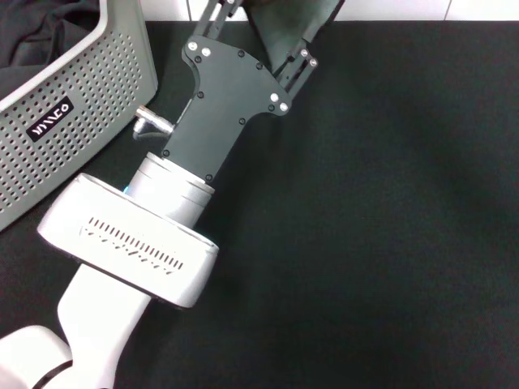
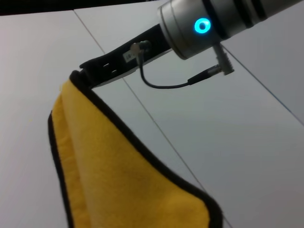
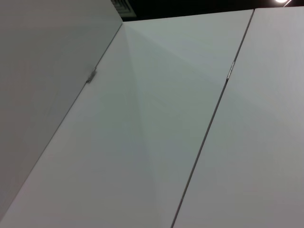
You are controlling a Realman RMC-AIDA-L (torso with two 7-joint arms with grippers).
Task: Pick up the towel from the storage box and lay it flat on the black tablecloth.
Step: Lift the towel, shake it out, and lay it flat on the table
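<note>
Grey-green on the face seen from the head camera and bright yellow with thin black trim on the face seen from the left wrist camera, the soft square towel (image 2: 128, 175) hangs gathered from the right gripper. The jaws are closed on the towel's upper edge, and the cloth (image 1: 288, 28) drapes from that grip point in folds, lifted clear of the surface beneath. In the left wrist view one corner of the towel is pinched at the black finger (image 2: 102, 66), and the rest falls away from it, with the black trim running along both visible edges.

Beneath the jaws lies the large plain black matte tablecloth (image 1: 381, 211), which covers the work surface across the head view. The towel does not rest on it.

Beside the left arm, on the side away from the tablecloth's open area, stands the light grey perforated plastic storage box (image 1: 89, 97), with a rounded rim and a small black label (image 1: 50, 117) bearing white letters on its near wall. A dark crumpled fabric (image 1: 40, 36) shows inside the box. The jaws and the towel are apart from the box, beyond its near corner.

The right gripper is visible in the left wrist view; the right wrist camera shows only pale wall panels (image 3: 142, 142).
</note>
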